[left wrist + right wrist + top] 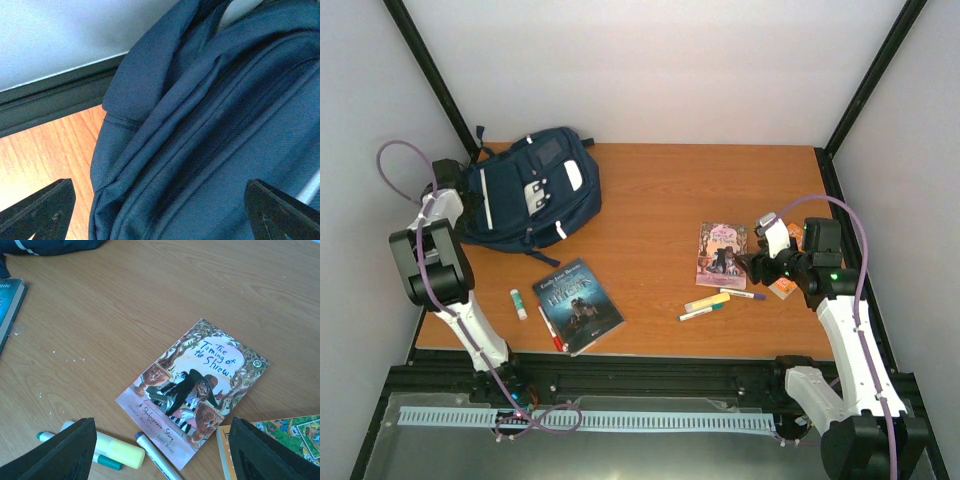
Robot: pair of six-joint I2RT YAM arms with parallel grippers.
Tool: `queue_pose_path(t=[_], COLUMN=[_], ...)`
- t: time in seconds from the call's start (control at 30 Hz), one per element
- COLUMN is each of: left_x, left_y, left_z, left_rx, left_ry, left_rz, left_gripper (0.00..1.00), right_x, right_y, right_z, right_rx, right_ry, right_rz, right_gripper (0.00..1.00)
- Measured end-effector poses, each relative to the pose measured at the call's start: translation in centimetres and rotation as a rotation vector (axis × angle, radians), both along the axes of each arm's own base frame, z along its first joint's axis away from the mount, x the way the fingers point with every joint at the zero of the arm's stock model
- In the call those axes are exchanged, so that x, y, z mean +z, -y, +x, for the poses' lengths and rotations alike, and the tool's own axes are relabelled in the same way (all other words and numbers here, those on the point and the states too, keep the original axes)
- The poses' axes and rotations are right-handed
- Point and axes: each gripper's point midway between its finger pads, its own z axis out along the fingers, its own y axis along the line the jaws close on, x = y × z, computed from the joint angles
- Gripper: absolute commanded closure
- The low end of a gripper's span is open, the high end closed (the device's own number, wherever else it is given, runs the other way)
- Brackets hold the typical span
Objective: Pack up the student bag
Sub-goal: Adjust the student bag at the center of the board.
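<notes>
Left claw (159,207): gaped wide, empty, over the student bag (532,195) at ten o'clock on the tabletop (660,200).
Right claw (162,450): gaped wide, empty, above a paperback (197,385) at three o'clock.

My left black two-finger gripper (160,210) hangs at ten o'clock, jaws spread wide. My right black two-finger gripper (164,452), at three o'clock, points toward nine, jaws less wide apart.
</notes>
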Motion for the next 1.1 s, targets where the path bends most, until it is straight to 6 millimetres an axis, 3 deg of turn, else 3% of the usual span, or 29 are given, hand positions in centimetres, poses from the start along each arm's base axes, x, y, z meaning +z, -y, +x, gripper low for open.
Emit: queue_pose_path(t=[0.23, 0.63, 0.77, 0.9, 1.1], left_x=[-3.5, -4.2, -4.0, -3.0, -0.6], left_y=[0.8, 3.3, 5.4, 8.6, 17.0], left_z=[0.1, 1.2, 1.4, 1.1, -1.0], left_rx=[-0.028, -0.123, -0.177, -0.242, -0.356], left_ry=[-0.060, -0.013, -0.009, -0.017, 0.015], left_rz=[-0.069, -0.159, -0.176, -0.177, -0.230], left_gripper=[0.25, 0.98, 0.99, 0.99, 0.99], right_x=[0.0, -0.2, -0.2, -0.2, -0.2], right_y=[0.0, 0.0, 0.0, 0.0, 0.0], right_z=[0.0, 0.1, 0.1, 0.1, 0.1], right_rx=[-0.001, 0.000, 0.000, 0.002, 0.004], right_ry=[-0.001, -0.008, -0.007, -0.007, -0.005], right_rz=[-0.001, -0.001, -0.001, -0.002, -0.003], right_gripper=[0.25, 0.25, 0.25, 0.25, 0.25])
